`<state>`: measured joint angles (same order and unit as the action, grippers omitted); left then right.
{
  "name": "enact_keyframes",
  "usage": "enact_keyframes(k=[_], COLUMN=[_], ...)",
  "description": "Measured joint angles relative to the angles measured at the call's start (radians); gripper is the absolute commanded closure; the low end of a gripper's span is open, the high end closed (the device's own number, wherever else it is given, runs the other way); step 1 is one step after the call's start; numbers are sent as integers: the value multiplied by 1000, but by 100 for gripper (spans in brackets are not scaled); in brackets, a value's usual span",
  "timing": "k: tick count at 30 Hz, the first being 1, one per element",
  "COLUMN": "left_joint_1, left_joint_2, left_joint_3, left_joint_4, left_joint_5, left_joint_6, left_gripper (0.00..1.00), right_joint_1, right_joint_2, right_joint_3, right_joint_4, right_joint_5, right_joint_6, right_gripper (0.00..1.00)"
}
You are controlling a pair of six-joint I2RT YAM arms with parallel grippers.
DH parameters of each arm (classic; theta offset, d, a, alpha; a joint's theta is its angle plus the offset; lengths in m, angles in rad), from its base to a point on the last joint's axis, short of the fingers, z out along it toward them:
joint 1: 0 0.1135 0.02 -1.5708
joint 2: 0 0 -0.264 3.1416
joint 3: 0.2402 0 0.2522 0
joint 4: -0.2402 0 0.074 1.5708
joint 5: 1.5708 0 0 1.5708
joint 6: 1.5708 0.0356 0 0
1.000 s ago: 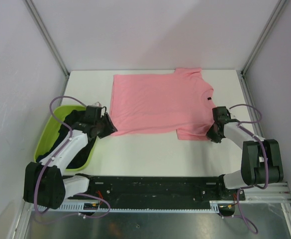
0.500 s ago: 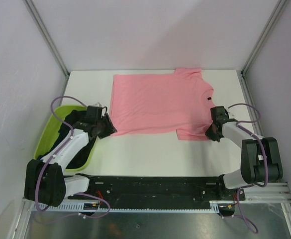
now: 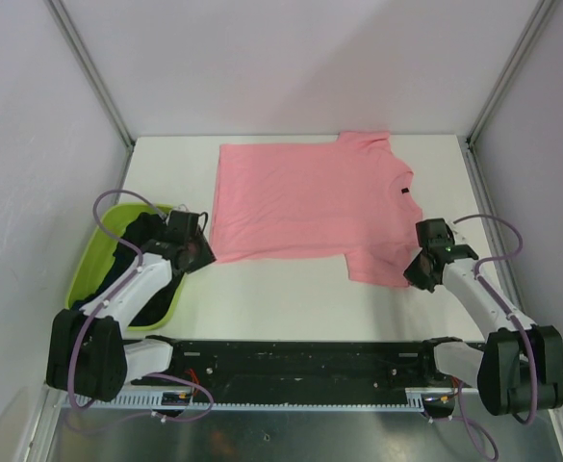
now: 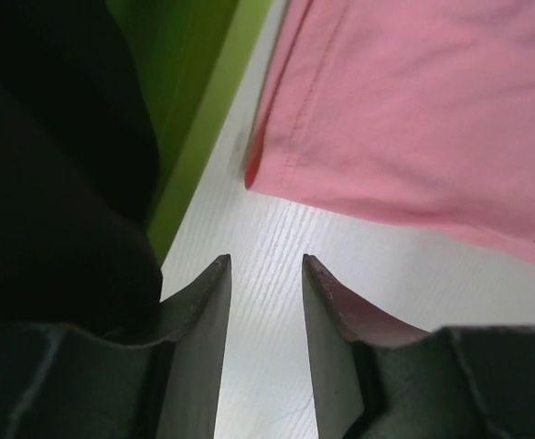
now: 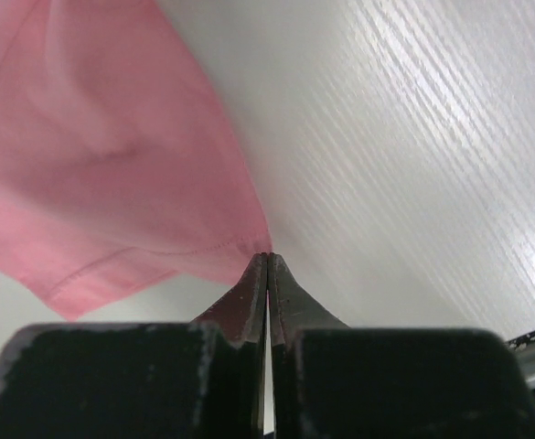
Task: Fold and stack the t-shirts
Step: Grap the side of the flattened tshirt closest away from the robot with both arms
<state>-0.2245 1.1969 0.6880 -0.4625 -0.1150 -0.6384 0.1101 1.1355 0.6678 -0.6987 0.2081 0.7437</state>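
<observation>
One salmon-pink t-shirt [image 3: 305, 197] lies spread flat on the desk [image 3: 281, 298]. Its long axis runs left to right in the top view, with the hem toward the left arm [image 3: 132, 284] and the collar, with its small dark label [image 3: 403, 193], toward the right arm [image 3: 473, 289]. The right jaws are pressed together at the outer corner of the near sleeve [image 5: 112, 165]. The cloth meets their tips there, so they appear to be pinching a sliver of the sleeve hem. The left jaws are spread and empty, low over bare desk. The near hem corner [image 4: 251, 174] lies just ahead of them and slightly to their right, close but not touching. Each arm therefore has its own near corner, and any fold away from the arms would run across the shirt's short axis. On the left jaws' other side stands the lime-green tub [image 3: 93, 265], holding the dark t-shirts [image 4: 48, 183], so there is little room on that flank. A strip of bare desk lies between the shirt's near edge and the arm bases. At the far side, the other sleeve comes close to the desk's edge, so the easier room for moving cloth is probably toward the near strip.
</observation>
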Motion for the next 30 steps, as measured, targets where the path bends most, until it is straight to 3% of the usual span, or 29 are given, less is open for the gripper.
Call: enact_keyframes(k=[24,30], left_joint_1=[-39,-40], left_joint_2=[232,278], left_joint_3=[46,72], left_joint_4=[67,87], left_joint_5=[-67,-86], left_joint_6=[-35,-36], left_gripper=[60,70], right_joint_1=[15,15], right_joint_2=[-126,-134], right_joint_3=[1,16], right_joint_4=[-122,-157], right_joint_5=[-104,-104], right_joint_6=[109,117], right_gripper=[100,100])
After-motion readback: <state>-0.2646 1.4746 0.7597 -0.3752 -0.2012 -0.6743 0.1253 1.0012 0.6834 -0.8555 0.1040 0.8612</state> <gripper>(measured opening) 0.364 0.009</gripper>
